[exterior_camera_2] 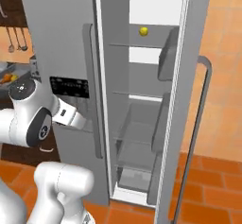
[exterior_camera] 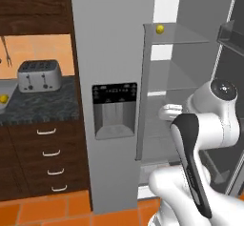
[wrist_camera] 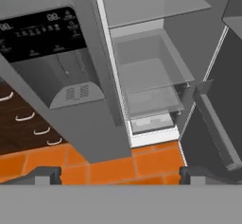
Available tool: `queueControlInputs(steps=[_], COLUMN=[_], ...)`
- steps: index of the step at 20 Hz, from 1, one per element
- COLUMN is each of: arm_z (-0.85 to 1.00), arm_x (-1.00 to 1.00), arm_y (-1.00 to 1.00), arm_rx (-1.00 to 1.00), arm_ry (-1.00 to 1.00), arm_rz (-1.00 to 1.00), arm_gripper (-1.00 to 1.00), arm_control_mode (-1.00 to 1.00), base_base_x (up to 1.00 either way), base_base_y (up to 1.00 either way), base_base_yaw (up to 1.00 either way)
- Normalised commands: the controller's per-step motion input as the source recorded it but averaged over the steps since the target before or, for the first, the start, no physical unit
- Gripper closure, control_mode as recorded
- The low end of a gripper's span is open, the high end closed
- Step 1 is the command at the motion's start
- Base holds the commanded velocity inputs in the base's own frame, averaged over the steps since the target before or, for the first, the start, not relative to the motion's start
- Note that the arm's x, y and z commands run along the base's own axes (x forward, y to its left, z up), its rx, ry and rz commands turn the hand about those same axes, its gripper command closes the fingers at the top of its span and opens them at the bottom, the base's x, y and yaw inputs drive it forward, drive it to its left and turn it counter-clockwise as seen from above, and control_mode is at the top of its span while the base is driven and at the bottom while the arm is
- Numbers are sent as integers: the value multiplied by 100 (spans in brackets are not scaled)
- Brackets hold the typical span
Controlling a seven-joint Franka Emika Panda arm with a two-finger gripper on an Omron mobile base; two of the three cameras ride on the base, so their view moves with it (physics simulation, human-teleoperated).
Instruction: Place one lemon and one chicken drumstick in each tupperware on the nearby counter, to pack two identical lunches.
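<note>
Yellow lemon [exterior_camera: 160, 28] on clear glass shelf [exterior_camera: 176, 33] in grey fridge [exterior_camera: 114, 53] w/ black dispenser panel [exterior_camera: 114, 92]; speckled dark counter [exterior_camera: 43, 106], brown drawers [exterior_camera: 47, 153], silver toaster [exterior_camera: 39, 75], orange floor tiles [wrist_camera: 118, 164].

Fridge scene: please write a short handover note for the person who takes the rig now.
Gripper: open, holding nothing, pointing at the lower part of the open fridge.
One lemon lies on the fridge's top glass shelf. A second lemon sits at the left end of the counter, beside the toaster; what it rests in I cannot tell.
What looks like a drumstick lies beside the second lemon.
Done: fridge door open.
Left: fetch the shelf lemon, find the drumsticks, pack both boxes.
</note>
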Motion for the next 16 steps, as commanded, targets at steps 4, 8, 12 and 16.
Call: queueControlInputs(steps=[4,8,12,16], arm_z=[0,0,0,0], arm_x=[0,0,0,0], arm_y=[0,0,0,0], arm_rx=[0,0,0,0], arm_ry=[0,0,0,0], arm_rz=[0,0,0,0], arm_gripper=[-100,-100,-100,-100], arm_control_mode=[100,100,100,100], base_base_x=[22,24,94,85], base_base_y=[-69,-53,-9,-11], base_base_yaw=[-5,-9,-3,-6])
